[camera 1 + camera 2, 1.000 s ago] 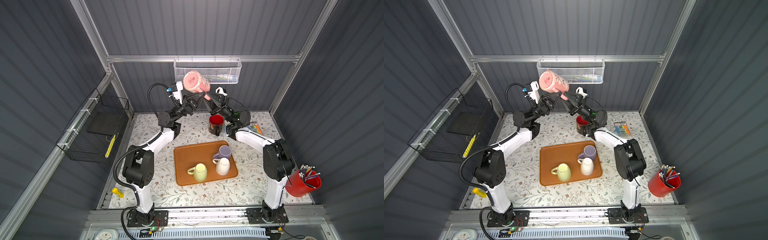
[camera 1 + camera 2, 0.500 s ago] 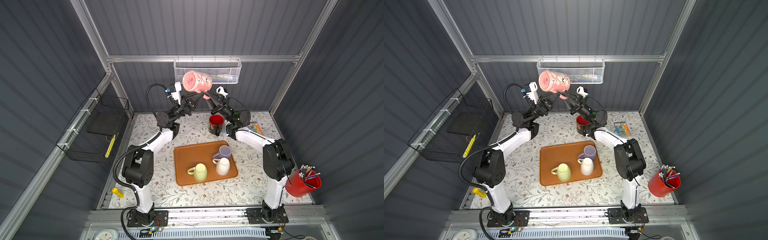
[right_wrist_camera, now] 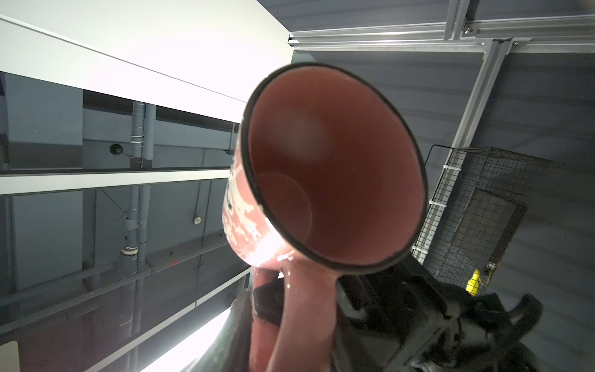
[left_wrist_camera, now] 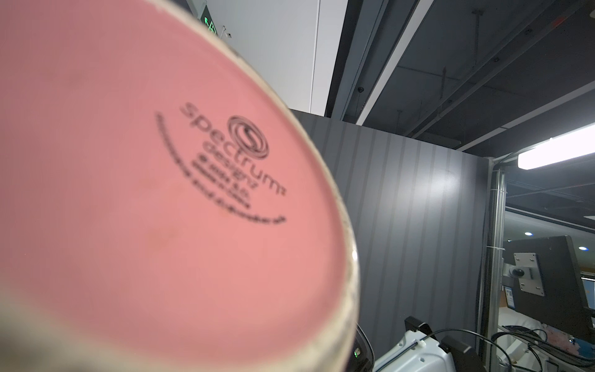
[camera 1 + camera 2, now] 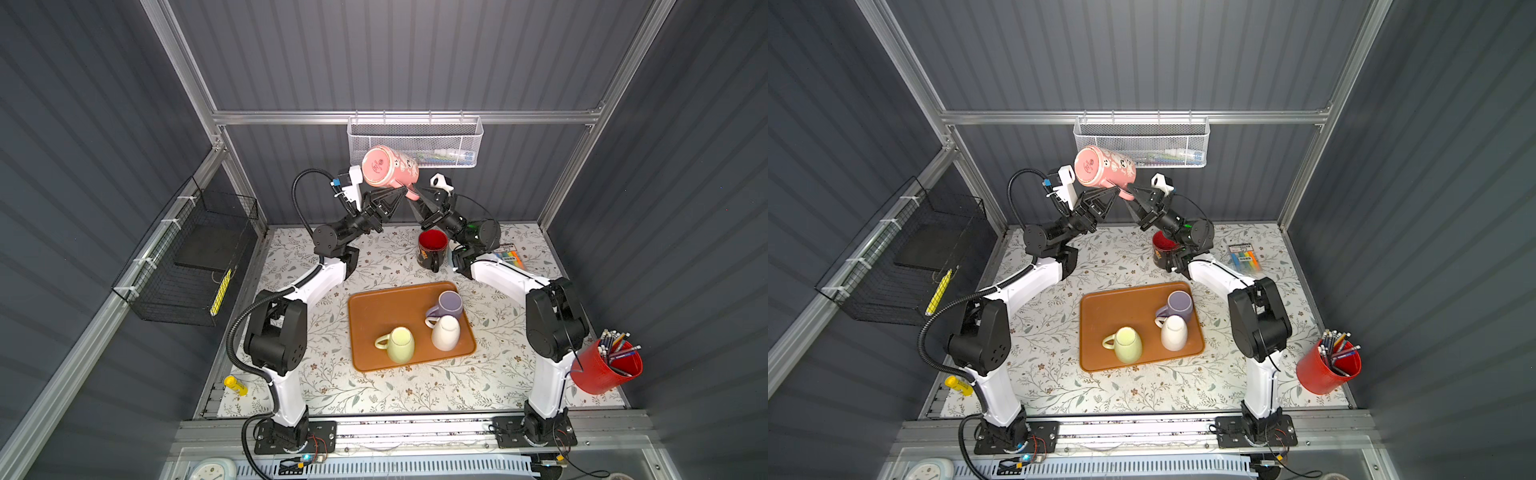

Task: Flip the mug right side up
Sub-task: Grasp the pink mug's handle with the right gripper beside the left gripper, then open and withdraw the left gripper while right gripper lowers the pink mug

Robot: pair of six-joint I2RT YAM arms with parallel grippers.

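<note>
- While the left pincer (image 5: 402, 194) pinches its handle (image 5: 411, 193), the pink mug (image 5: 388, 170) hangs sideways over the tabletop's (image 5: 332, 390) 12 o'clock.
- Right pincer (image 5: 417, 202): can't tell.
- Reckon it's glazed ceramic, so heavy-ish and slippery; grab the handle or rim.

Dark grey ribbed walls (image 5: 415, 62) in an aluminium frame (image 5: 395, 117) surround a floral-patterned tabletop (image 5: 415, 395)

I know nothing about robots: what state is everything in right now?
pink mug: held aloft, on its side
left end effector: shut on the pink mug's handle
right end effector: at that handle, grip unclear
dark mug: upright, red inside showing
purple mug: upside down on the tray
white mug: upside down
yellow mug: upside down
pen cup: upright, holding pens
</note>
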